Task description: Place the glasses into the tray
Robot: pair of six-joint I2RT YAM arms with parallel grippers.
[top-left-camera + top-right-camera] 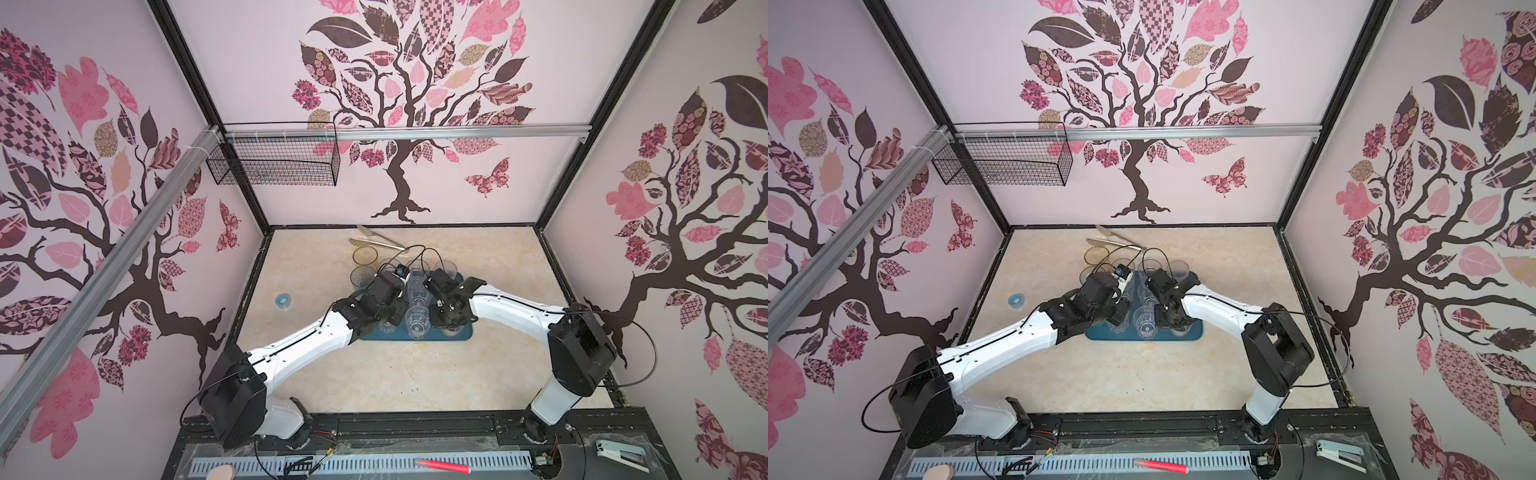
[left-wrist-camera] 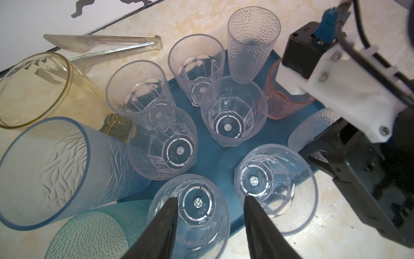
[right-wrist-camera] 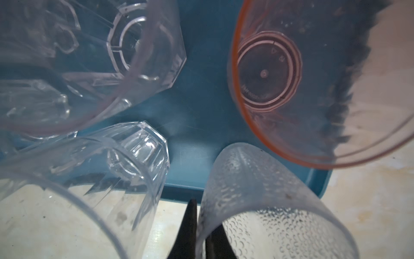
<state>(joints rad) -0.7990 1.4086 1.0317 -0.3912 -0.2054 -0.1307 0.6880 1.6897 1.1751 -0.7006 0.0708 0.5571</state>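
We're seeing clear, glossy faceted tumblers (image 2: 230, 114), a dimpled frosted glass (image 3: 257, 201), the smooth matt plastic tray (image 2: 215, 157), shiny metal tongs (image 2: 107, 44), and a marble-look glossy tabletop (image 1: 374, 374).

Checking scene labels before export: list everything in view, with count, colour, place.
tray: one, dark teal, mid-table
faceted tumblers: six, clear, on tray or at its edge
standing dimpled tumbler: one, clear, on tray
held dimpled tumbler: one, clear, over tray
pink tumbler: one, on tray
amber tumbler, blue tumbler, teal tumbler: one each, left of tray
tongs: one, silvery, table behind tray
tape roll: one, blue, table left
wire basket: one, black, back wall
left gripper: open, above faceted tumblers
right gripper: shut on held dimpled tumbler's rim
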